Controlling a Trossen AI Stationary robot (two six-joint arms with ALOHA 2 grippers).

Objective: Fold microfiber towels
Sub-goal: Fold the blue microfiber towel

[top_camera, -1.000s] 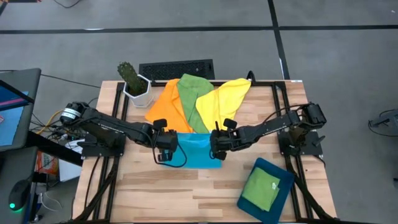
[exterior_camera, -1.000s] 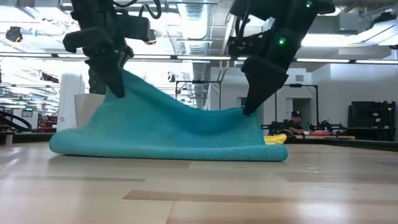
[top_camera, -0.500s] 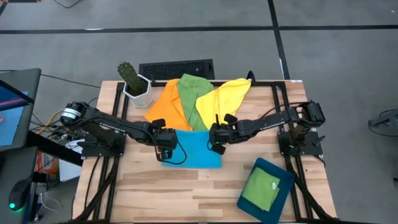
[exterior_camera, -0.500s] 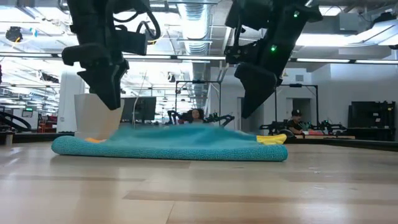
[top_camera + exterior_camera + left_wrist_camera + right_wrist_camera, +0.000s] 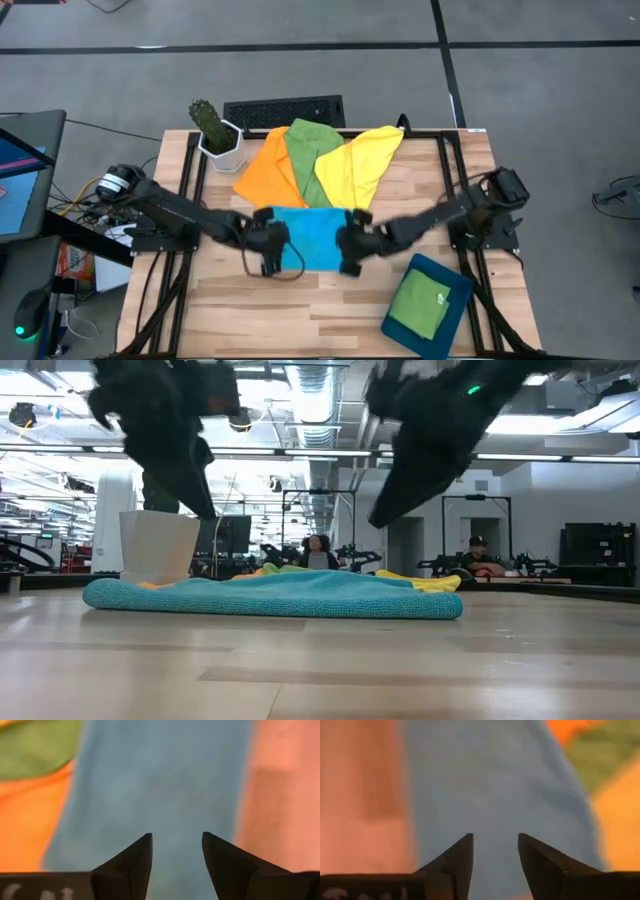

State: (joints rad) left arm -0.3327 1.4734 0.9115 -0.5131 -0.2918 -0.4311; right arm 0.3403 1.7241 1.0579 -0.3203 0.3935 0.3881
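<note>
The bright blue microfiber towel (image 5: 312, 238) lies folded flat on the table, in front of the spread orange (image 5: 266, 172), green (image 5: 306, 158) and yellow (image 5: 358, 166) towels. My left gripper (image 5: 175, 836) hovers open over the blue towel's left near part (image 5: 272, 252). My right gripper (image 5: 495, 836) hovers open over its right near part (image 5: 347, 252). In the low view both grippers (image 5: 200, 500) (image 5: 388, 510) stand clear above the towel (image 5: 270, 595). Another green towel (image 5: 420, 303) lies folded in the dark teal tray (image 5: 455, 285).
A white pot with a cactus (image 5: 215, 135) stands at the far left corner, and a black keyboard (image 5: 283, 110) lies behind the table's far edge. The tray takes up the near right corner. Bare wood (image 5: 290, 310) shows along the near edge.
Both grippers have opened and let go of the blue towel's raised edge. That edge has dropped onto the layer below, so the towel now lies folded flat. After carrying the edge toward the far edge, both grippers have drawn back toward the near edge and tipped.
</note>
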